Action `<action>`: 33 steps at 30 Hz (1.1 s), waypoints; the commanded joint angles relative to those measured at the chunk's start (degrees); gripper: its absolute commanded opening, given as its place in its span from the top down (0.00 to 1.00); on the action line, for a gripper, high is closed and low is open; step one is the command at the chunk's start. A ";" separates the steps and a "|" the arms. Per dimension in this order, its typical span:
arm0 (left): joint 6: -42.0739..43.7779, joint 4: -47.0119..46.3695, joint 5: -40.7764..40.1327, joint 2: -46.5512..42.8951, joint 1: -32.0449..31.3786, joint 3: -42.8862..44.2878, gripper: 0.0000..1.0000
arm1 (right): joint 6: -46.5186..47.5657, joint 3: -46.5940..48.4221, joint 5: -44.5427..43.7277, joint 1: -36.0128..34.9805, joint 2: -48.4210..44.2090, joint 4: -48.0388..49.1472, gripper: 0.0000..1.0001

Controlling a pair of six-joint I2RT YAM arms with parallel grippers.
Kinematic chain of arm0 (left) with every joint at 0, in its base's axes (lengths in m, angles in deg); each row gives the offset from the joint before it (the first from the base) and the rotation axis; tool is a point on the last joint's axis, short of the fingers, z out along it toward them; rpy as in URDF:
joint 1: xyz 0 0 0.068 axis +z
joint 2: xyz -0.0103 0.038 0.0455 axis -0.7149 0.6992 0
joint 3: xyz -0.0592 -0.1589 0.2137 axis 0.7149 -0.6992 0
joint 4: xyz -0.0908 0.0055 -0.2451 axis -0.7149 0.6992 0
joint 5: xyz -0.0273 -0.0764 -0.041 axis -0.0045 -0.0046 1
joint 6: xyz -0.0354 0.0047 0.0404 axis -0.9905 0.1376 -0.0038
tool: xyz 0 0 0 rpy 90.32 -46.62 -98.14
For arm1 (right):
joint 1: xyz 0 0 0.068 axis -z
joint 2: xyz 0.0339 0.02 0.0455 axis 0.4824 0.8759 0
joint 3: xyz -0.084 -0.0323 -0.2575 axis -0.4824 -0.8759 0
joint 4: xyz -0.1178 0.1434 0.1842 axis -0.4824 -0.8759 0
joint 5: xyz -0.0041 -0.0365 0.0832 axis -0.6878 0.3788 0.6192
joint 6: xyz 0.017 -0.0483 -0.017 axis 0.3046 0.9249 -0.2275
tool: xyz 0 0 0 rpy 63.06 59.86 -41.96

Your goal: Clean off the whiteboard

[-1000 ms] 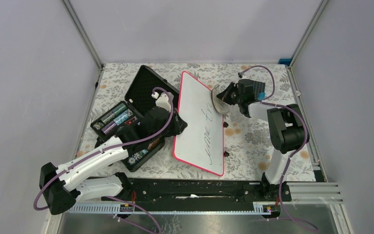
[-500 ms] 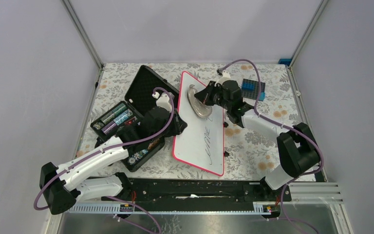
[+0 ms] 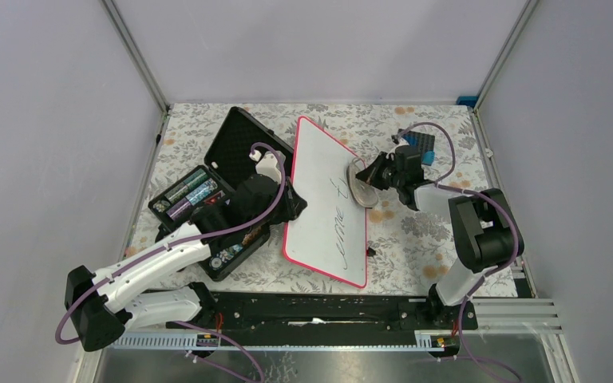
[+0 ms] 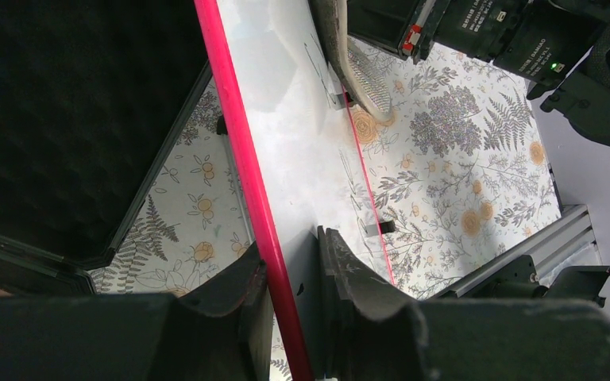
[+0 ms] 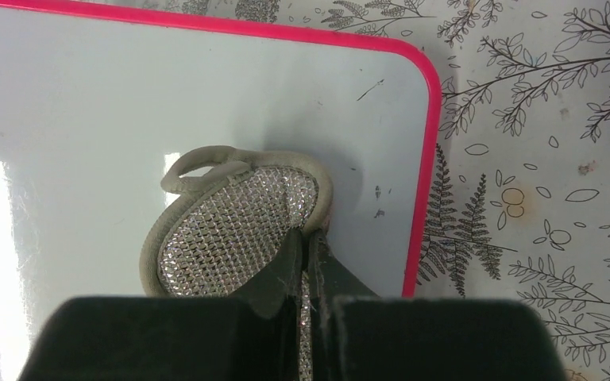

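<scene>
A round mesh pad [image 5: 238,238] is pinched at its edge between the closed fingers of the right gripper [image 5: 306,238], and it is pressed flat on the whiteboard [image 5: 87,95], close to the rounded corner of the pink rim. Compared with half a second ago, the pad has been drawn across from the middle of the far half of the board to its right edge, so one wiping pass over the far half seems to be finished. That half is seen almost clean, with only faint marks left.

The black handwriting [image 3: 337,227] is still kept on the nearer half, so the task is judged to be only partly done, and the next passes are probably needed nearer to the robot.

The whiteboard is held tilted over the flowered table cover [image 3: 415,231], between the two arms. Its left long edge is clamped by the left gripper [image 4: 290,270], whose fingers are set narrow with one on each side of the rim. That edge is lifted.

An open black case [image 3: 223,159] stands just beside the left edge. A blue block [image 3: 419,144] is seen behind the right gripper, apart from the board. The left gripper itself may be met by a stroke carried fully to the left.
</scene>
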 commanded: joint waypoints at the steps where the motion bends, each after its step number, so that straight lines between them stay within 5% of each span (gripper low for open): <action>1: 8.26 6.08 3.18 1.13 -1.13 -1.31 1.00 | 2.39 3.49 1.18 -5.20 -2.59 -8.80 1.00; 10: 8.05 6.07 2.92 0.83 -1.16 -1.46 1.00 | 3.14 10.75 -3.00 -21.78 -11.03 -10.73 1.00; 15: 7.98 5.86 3.26 0.93 -1.15 -1.19 1.00 | 6.05 6.93 -8.60 -19.99 -10.28 -13.50 1.00; 24: 8.29 5.90 3.21 0.14 -1.15 -1.80 1.00 | 7.51 -6.08 -8.27 -5.88 -4.99 -13.64 1.00; 29: 8.51 5.90 3.19 0.29 -1.15 -1.80 1.00 | 8.13 -4.91 -7.46 -6.86 -6.40 -14.68 1.00; 33: 8.35 5.90 3.22 0.58 -1.19 -1.80 1.00 | 10.53 2.06 -13.88 -15.25 -9.39 -19.84 1.00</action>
